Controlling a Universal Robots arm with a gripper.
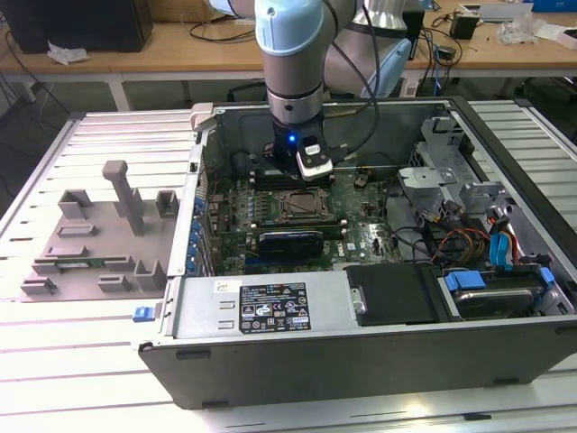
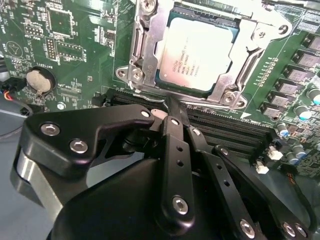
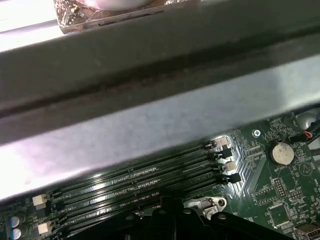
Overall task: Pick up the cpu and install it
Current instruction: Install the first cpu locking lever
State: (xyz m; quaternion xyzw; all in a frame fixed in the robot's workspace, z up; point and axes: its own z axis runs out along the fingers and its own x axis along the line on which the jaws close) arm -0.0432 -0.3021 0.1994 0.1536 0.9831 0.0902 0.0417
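On your slatted grey worktop [image 1: 90,361], inside the open case [image 1: 270,361], the flat silver-topped square cpu [image 2: 197,52] sits in its socket [image 1: 300,206], at six o'clock of your black claw [image 1: 311,171] in the exterior view. The claw is pressed together and empty. The cpu is likely light and fragile: take its edges.

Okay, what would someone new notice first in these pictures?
The light-blue arm over the open computer case, at the middle of the exterior view, stands out first. In the second wrist view, the shiny cpu sits inside the metal socket frame, with the black gripper close by that frame's edge.
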